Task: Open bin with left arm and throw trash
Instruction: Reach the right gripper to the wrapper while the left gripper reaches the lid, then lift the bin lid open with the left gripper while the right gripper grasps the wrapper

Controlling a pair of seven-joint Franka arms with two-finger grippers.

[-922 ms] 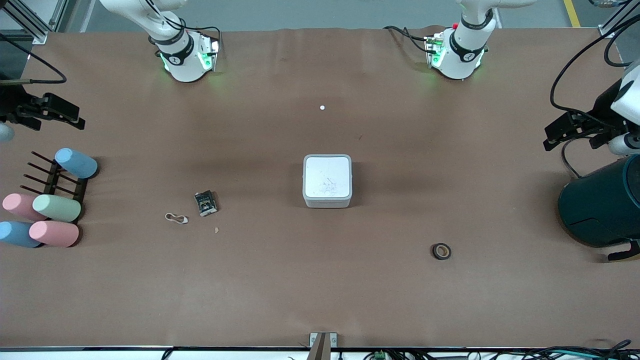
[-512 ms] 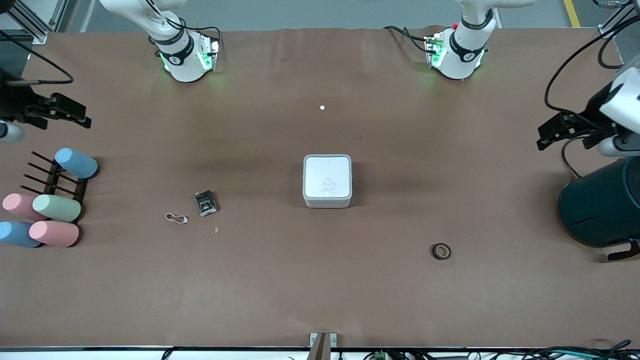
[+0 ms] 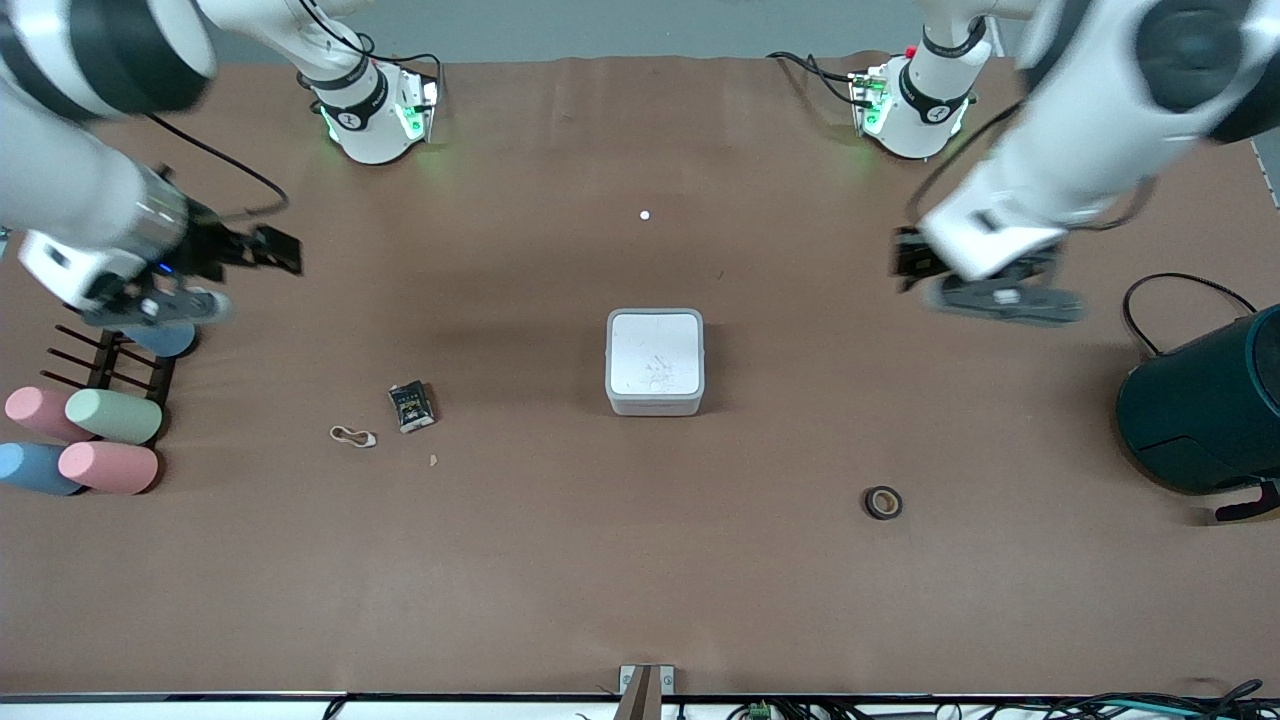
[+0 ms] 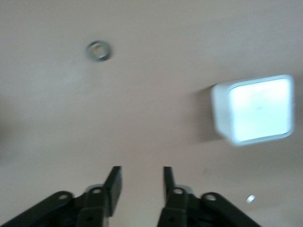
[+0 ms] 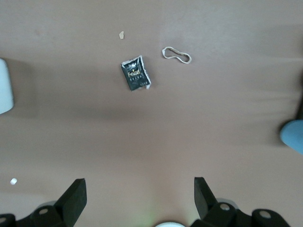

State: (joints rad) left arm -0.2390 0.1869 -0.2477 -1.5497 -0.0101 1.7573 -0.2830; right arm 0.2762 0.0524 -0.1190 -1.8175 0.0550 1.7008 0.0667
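Note:
The white-grey bin (image 3: 655, 362) sits mid-table with its lid shut; it also shows in the left wrist view (image 4: 253, 109). The dark snack wrapper (image 3: 411, 406) and the tan rubber band (image 3: 352, 435) lie toward the right arm's end, and both show in the right wrist view, wrapper (image 5: 136, 73) and band (image 5: 176, 55). The black tape roll (image 3: 883, 502) lies nearer the front camera than the bin and shows in the left wrist view (image 4: 98, 50). My left gripper (image 3: 905, 262) (image 4: 142, 176) is open and empty, over bare table toward the left arm's end. My right gripper (image 3: 272, 250) (image 5: 139, 187) is wide open and empty, over the table by the cup rack.
A large dark teal cylinder (image 3: 1200, 410) stands at the left arm's end. Pastel cups on a black rack (image 3: 100, 415) lie at the right arm's end. A small white speck (image 3: 644, 215) and a tan crumb (image 3: 433, 460) lie on the brown table.
Both arms have swung in from the table's ends toward the middle. The bin and the trash items have not moved.

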